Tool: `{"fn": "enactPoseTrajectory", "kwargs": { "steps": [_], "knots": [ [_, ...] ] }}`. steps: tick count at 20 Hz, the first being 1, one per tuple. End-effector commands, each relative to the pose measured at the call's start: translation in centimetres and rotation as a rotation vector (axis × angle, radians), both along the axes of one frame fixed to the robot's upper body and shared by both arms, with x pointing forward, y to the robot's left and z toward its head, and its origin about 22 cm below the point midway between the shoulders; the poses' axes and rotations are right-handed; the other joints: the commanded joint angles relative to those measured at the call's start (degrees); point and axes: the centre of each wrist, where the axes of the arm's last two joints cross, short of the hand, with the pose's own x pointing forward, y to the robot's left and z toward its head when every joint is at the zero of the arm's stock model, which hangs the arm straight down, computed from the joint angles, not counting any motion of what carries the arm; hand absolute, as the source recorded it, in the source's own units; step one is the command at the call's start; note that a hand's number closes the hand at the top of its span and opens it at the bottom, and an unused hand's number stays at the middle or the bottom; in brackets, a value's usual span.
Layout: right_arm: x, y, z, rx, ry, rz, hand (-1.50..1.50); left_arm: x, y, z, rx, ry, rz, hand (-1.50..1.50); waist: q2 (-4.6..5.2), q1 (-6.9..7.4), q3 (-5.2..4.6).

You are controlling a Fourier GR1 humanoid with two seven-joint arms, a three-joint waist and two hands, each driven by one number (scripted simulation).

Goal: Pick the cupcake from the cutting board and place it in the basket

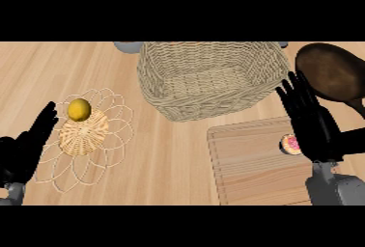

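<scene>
A small cupcake with pink frosting sits on the wooden cutting board at the lower right, partly hidden by my right hand. My right hand stands open just right of the cupcake, fingers straight and pointing away from me. The large woven basket lies beyond the board at the top centre, nothing visible inside it. My left hand rests open at the left edge, fingers up, far from the board.
A yellow lemon sits on a wicker trivet with wire petal loops at the left. A dark brown wooden pan or bowl stands at the upper right, close behind my right hand.
</scene>
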Motion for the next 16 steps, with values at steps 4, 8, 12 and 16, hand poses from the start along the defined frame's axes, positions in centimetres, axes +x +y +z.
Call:
{"fn": "enactPoseTrajectory", "kwargs": {
  "steps": [4,8,12,16],
  "knots": [
    [-2.9,-6.1,1.8,-0.244,-0.114,-0.196,1.5,-0.5,-4.0,0.1,-0.181,-0.209,0.022,0.0,-0.63,-1.11,-0.03],
    [-4.3,-3.1,1.2,-0.443,-0.286,0.012,1.5,1.0,-8.3,1.3,-0.33,-0.277,-0.037,0.0,-0.37,-0.95,0.0],
    [-5.0,3.1,-2.8,-0.553,-0.243,-0.216,-1.5,-0.1,-9.1,0.0,-0.319,-0.273,-0.052,0.0,-0.09,0.15,-0.05],
    [-4.8,1.9,-2.2,-0.673,-0.094,-0.505,-1.5,0.2,-9.4,0.2,-0.325,-0.276,-0.054,0.0,-0.17,-0.71,-0.28]
  ]
}}
